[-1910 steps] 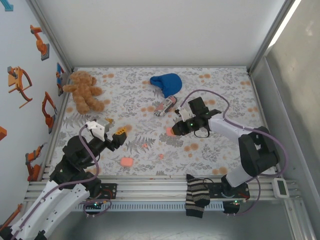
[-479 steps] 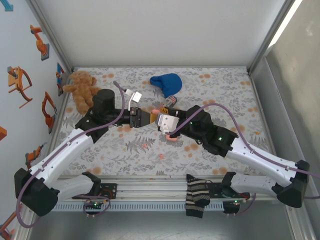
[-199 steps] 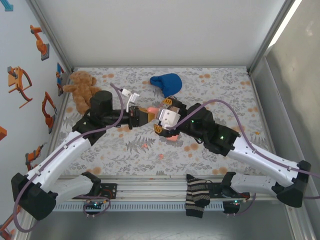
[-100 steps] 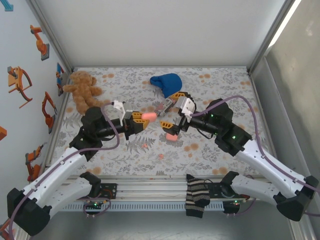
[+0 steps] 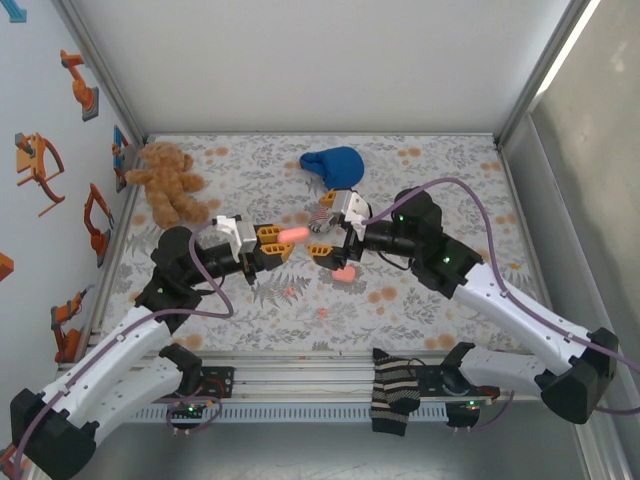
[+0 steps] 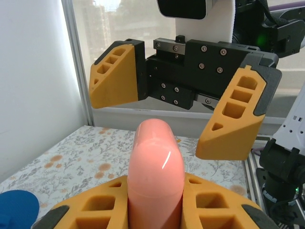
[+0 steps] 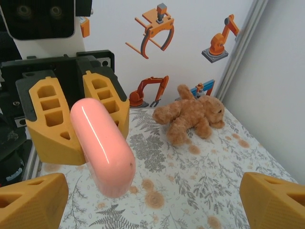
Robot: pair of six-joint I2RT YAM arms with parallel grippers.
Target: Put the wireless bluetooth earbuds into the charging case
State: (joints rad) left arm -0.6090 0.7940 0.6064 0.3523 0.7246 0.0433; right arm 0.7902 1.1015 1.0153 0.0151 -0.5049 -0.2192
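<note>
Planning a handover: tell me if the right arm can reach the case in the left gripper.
Probably yes. The right gripper faces the case with jaws wide open, nothing between them, and the case's free end sticks out of the left gripper.

Grey floral cloth (image 5: 440, 180) on table (image 5: 300, 362). White back wall (image 5: 320, 60), 12 o'clock. Robot-arm stickers (image 5: 40, 165) on left wall (image 5: 30, 100), 9 o'clock. Bright strip (image 5: 570, 45), 1 o'clock.

Table (image 5: 440, 170), covered in a floral print. A teddy bear (image 5: 168, 182) is placed far left and a blue cloth (image 5: 332, 166) far centre. A pink case (image 5: 343, 273) is in the left gripper, and two tiny pink earbuds (image 5: 290, 291) are scattered mid-table.
</note>
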